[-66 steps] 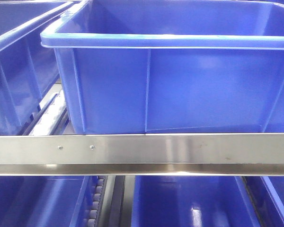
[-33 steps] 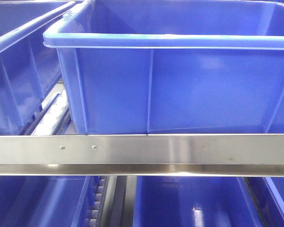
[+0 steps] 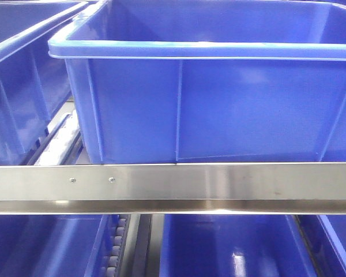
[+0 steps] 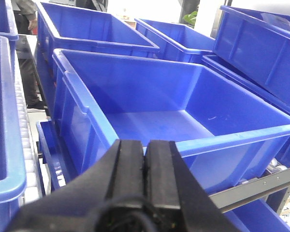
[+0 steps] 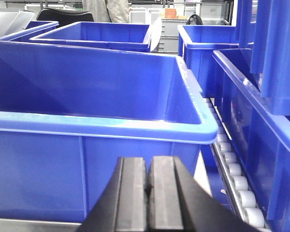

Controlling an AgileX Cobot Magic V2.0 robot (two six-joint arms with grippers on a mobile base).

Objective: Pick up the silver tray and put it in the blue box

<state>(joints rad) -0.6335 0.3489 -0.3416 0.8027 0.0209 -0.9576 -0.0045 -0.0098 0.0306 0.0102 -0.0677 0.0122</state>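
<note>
Left gripper (image 4: 145, 159) pads pressed together, nothing held; right gripper (image 5: 148, 179) likewise. Blue box (image 4: 183, 92) seen ahead, interior apparently bare.

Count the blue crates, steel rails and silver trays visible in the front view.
Blue crates: 5 (the blue box, its left neighbour, three below the rail, partly cut off)
Steel rail: 1
Silver tray: 0, none in view
Total: 6
</note>
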